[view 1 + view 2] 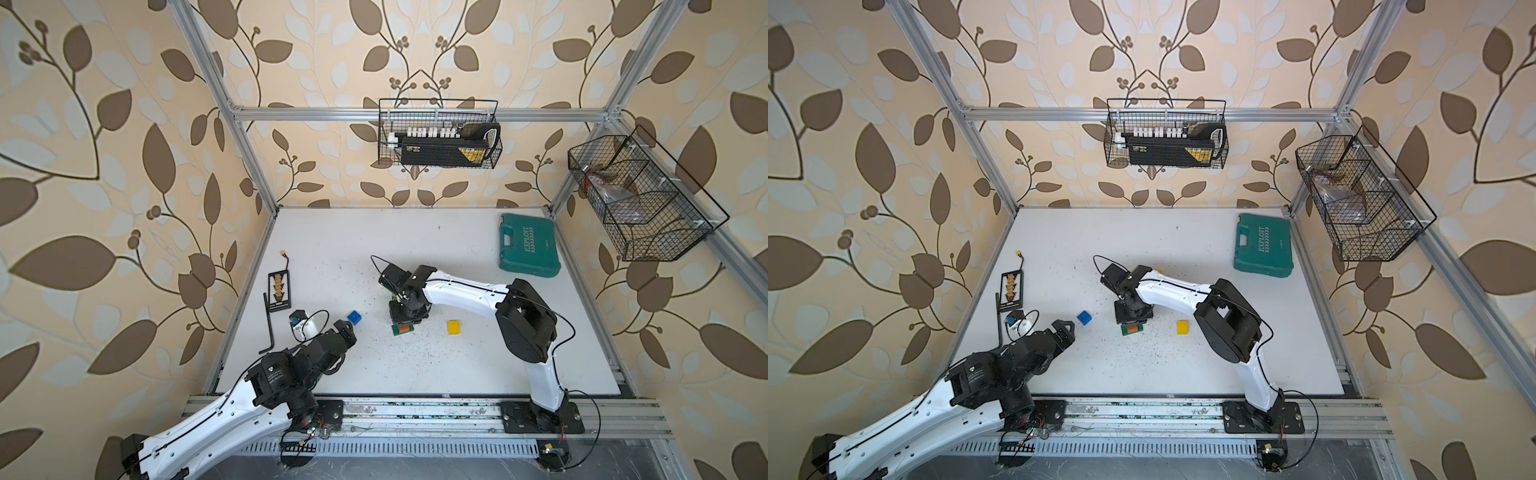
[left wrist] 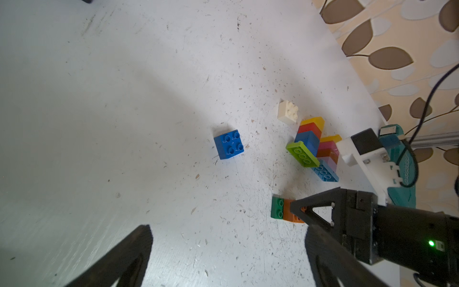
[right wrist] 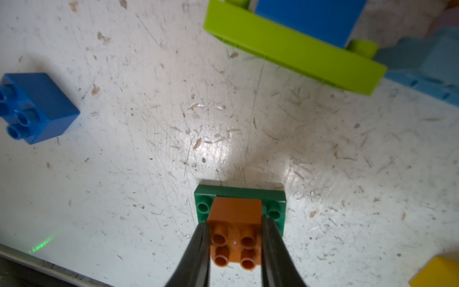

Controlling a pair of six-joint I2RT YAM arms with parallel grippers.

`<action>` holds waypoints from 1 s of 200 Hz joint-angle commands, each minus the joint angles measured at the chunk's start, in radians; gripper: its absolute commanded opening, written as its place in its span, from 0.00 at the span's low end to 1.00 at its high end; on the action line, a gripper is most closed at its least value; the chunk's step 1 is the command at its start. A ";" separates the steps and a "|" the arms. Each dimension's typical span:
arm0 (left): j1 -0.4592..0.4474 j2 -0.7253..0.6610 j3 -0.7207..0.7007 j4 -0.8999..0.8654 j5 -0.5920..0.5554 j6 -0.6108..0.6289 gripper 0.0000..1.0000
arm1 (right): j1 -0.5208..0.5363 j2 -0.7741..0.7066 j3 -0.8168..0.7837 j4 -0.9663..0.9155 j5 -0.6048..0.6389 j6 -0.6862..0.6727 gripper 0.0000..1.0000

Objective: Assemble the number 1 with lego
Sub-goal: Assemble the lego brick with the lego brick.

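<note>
My right gripper point(image 3: 236, 225) is shut on a brown-orange square brick point(image 3: 236, 211) that sits on a green plate point(image 3: 238, 192), shown in both top views point(image 1: 402, 330) point(image 1: 1132, 330). A blue square brick point(image 1: 354, 317) point(image 2: 228, 144) lies alone on the table. Just short of it, my left gripper point(image 2: 227, 231) point(image 1: 348, 328) stands open with nothing between its fingers. A yellow brick point(image 1: 454, 327) lies apart to the right. In the left wrist view a stack of joined bricks point(image 2: 313, 146) lies on its side with a lime long brick point(image 2: 301, 154) on it. A white brick point(image 2: 288, 111) sits beside the stack.
A teal tool case point(image 1: 530, 245) lies at the back right of the table. A black hex key point(image 1: 269, 322) and a small black board point(image 1: 279, 291) sit along the left edge. Wire baskets point(image 1: 438, 133) hang on the frame.
</note>
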 commanded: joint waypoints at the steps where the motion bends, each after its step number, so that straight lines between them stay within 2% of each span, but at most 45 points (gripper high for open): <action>1: 0.008 0.003 -0.003 0.009 -0.020 0.014 0.99 | -0.008 0.059 0.010 -0.039 0.010 -0.032 0.06; 96: 0.009 0.000 -0.003 0.012 -0.021 0.018 0.99 | -0.004 0.123 -0.003 -0.050 0.073 0.015 0.04; 170: 0.010 -0.018 -0.009 0.013 -0.023 0.023 0.99 | 0.038 0.188 -0.087 0.001 0.171 0.139 0.04; 200: 0.008 -0.041 -0.018 0.010 -0.023 0.023 0.99 | 0.039 0.185 -0.144 0.073 0.127 0.141 0.03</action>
